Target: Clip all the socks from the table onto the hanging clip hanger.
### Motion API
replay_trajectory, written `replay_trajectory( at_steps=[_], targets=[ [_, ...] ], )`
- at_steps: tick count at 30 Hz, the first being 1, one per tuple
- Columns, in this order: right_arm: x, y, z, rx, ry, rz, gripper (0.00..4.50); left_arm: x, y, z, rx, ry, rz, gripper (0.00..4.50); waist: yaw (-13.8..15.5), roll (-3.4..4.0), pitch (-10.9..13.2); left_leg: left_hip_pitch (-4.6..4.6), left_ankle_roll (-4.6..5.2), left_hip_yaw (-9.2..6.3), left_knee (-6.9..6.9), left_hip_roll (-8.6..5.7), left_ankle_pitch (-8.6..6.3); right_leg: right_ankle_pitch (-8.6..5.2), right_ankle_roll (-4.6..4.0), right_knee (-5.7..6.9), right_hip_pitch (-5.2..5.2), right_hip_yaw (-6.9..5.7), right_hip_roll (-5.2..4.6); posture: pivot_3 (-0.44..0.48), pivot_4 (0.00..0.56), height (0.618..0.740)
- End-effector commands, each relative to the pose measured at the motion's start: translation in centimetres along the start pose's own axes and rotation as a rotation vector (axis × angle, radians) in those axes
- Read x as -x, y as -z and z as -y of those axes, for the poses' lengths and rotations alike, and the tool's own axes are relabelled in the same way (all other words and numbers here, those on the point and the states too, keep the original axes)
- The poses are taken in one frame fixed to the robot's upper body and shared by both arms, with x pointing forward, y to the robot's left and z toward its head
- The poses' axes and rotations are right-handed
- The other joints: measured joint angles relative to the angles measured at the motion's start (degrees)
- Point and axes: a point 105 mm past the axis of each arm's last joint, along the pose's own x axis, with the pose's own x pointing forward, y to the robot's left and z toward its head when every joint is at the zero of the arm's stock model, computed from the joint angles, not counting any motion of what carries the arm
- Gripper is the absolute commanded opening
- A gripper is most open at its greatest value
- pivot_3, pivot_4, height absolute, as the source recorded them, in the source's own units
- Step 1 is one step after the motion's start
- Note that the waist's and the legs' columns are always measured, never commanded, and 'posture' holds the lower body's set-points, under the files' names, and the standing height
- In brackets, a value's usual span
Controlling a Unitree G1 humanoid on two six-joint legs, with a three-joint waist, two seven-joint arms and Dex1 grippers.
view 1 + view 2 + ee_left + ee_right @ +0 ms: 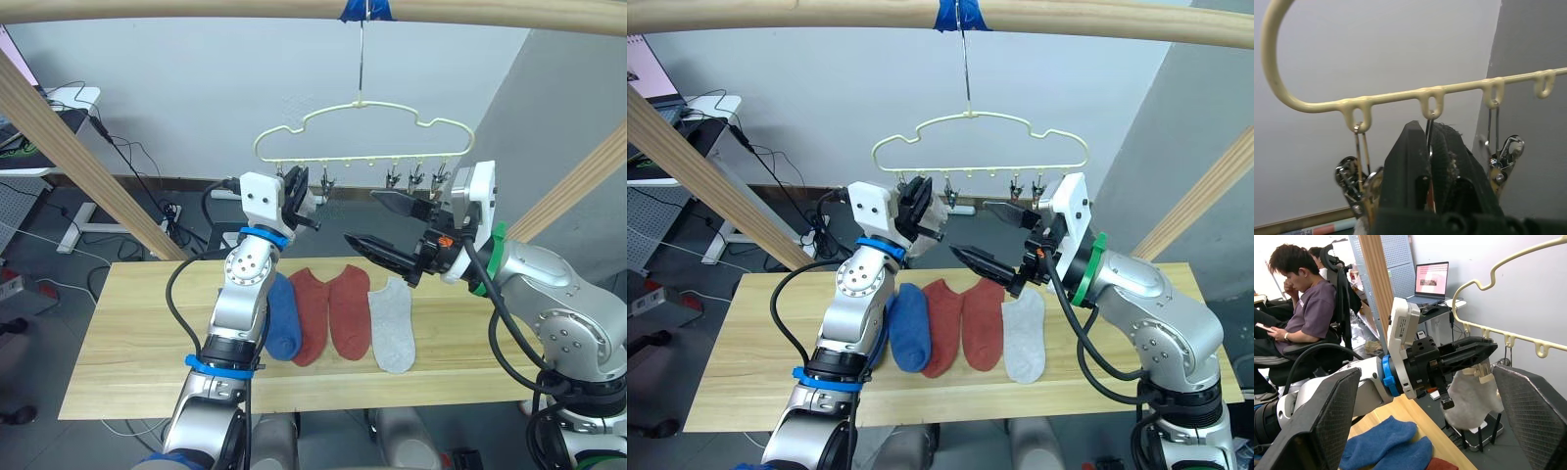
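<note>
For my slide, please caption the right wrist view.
Left gripper holds a clip with a light grey sock in it under the clip hanger.

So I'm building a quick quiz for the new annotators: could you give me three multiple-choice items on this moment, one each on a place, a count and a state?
1. Where does the grey sock on the table lie?
A. at the robot's right end of the row
B. between the two rust-red socks
C. on top of the blue one

2. How many rust-red socks lie on the table?
A. none
B. two
C. four

3. How is the right pincer?
A. shut on a sock
B. shut on a clip
C. open, holding nothing

Key: 1 A, the grey sock lies outermost on the table; 2 B, the rust-red socks lie side by side; 3 C, the right pincer has its fingers spread in the air.
</note>
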Motion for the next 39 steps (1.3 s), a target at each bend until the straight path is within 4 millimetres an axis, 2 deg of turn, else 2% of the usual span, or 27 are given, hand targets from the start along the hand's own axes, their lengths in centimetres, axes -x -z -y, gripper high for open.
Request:
replay_trajectory(
  at_steps=[1, 3, 6, 7, 9, 12, 15, 17, 19, 25, 29, 33, 39],
  targets=[
    [0.0, -0.8, -0.4, 0.031, -0.012, 0.033, 4.5, 0.0, -1.2, -0.2, -0.008, -0.007, 0.047, 0.01, 0.0, 0.0, 0.0, 0.0, 0.0, 0.0, 0.0, 0.0, 0.0, 0.0, 0.0, 0.01, 0.0, 0.0, 0.0, -0.169, 0.251, 0.74],
    [0.1, 0.1, -0.1, 0.027, 0.002, 0.004, 4.5, 0.3, -1.2, -0.4, -0.014, 0.001, 0.038, 0.01, 0.0, 0.0, 0.0, 0.0, 0.0, 0.0, 0.0, 0.0, 0.0, 0.0, 0.0, 0.01, 0.0, 0.0, 0.0, -0.165, 0.252, 0.74],
    [1.1, 4.8, 1.4, 0.073, 0.06, -0.236, 4.5, 0.6, -0.7, -0.9, 0.012, 0.04, -0.038, 0.01, 0.0, 0.0, 0.0, 0.01, 0.0, 0.0, 0.0, 0.0, 0.0, 0.0, 0.0, 0.01, 0.02, -0.01, 0.0, -0.165, 0.252, 0.74],
    [1.8, 7.0, 2.2, 0.1, 0.084, -0.353, 4.5, 0.8, -0.4, -1.1, 0.066, 0.057, -0.081, 0.01, 0.0, 0.0, 0.0, 0.01, 0.0, 0.0, 0.01, 0.0, 0.0, 0.0, 0.0, 0.0, 0.01, -0.01, 0.0, -0.165, 0.252, 0.74],
    [3.1, 9.9, 3.4, 0.106, 0.128, -0.496, 4.5, 1.1, -0.3, -1.1, 0.139, 0.107, -0.143, 0.01, 0.0, 0.0, 0.0, 0.02, 0.0, 0.01, 0.04, -0.02, 0.0, 0.0, 0.01, 0.01, 0.02, 0.01, 0.0, -0.153, 0.255, 0.74],
    [4.3, 13.2, 5.1, 0.113, 0.153, -0.577, 4.5, 2.2, 0.3, -0.9, 0.319, 0.226, -0.293, 0.01, -0.4, 0.01, 0.0, 0.1, 0.0, 0.03, 0.08, 0.04, 0.0, -0.02, 0.03, 0.11, 0.03, 0.02, 0.05, -0.146, 0.254, 0.74],
    [4.8, 15.0, 5.8, 0.205, 0.132, -0.636, 4.5, 3.0, 0.3, -0.9, 0.432, 0.294, -0.38, 0.01, -1.0, 0.02, 0.0, 0.18, 0.04, 0.03, 0.08, 0.05, 0.02, -0.14, 0.23, 0.18, 0.07, 0.02, 0.08, -0.146, 0.254, 0.74],
    [5.2, 17.7, 6.3, 0.211, 0.123, -0.706, 4.5, 3.7, 0.6, -2.2, 0.507, 0.318, -0.457, 0.01, -1.5, 0.01, 0.0, 0.21, 0.05, 0.03, 0.1, 0.05, 0.04, -0.13, 0.25, 0.18, 0.1, 0.03, 0.09, -0.135, 0.249, 0.74],
    [4.9, 19.5, 6.7, 0.193, 0.136, -0.737, 4.5, 4.1, 0.5, -3.2, 0.583, 0.321, -0.498, 0.01, -2.0, -0.01, 0.0, 0.34, 0.06, 0.09, 0.12, 0.11, 0.04, -0.1, 0.22, 0.19, 0.16, 0.03, 0.12, -0.137, 0.25, 0.74],
    [4.7, 22.4, 6.4, 0.126, 0.129, -0.767, 4.5, 4.0, -0.4, -2.9, 0.762, 0.333, -0.537, 0.01, -2.2, 0.04, -0.1, 0.35, 0.06, 0.11, 0.15, 0.13, 0.05, -0.03, 0.13, 0.21, 0.16, 0.07, 0.14, -0.137, 0.251, 0.74],
    [4.8, 23.3, 6.4, 0.127, 0.126, -0.778, 4.5, 3.8, -0.8, -2.9, 0.799, 0.314, -0.522, 0.01, -2.4, 0.04, -0.1, 0.36, 0.06, 0.12, 0.18, 0.13, 0.05, 0.11, -0.08, 0.21, 0.16, 0.1, 0.14, -0.126, 0.252, 0.74],
    [4.4, 22.9, 6.4, 0.148, 0.122, -0.732, 3.54, 3.8, -1.4, -2.9, 0.838, 0.313, -0.504, 0.0, -2.4, 0.04, -0.1, 0.36, 0.04, 0.12, 0.2, 0.14, 0.06, 0.12, -0.03, 0.22, 0.17, 0.1, 0.14, -0.121, 0.255, 0.74],
    [4.3, 20.8, 6.1, 0.214, 0.103, -0.642, 1.32, 4.2, -1.4, -2.2, 0.826, 0.346, -0.522, 0.0, -2.3, 0.04, -0.1, 0.34, 0.03, 0.14, 0.2, 0.12, 0.06, 0.14, -0.04, 0.2, 0.16, 0.15, 0.13, -0.125, 0.258, 0.74]
  ],
)
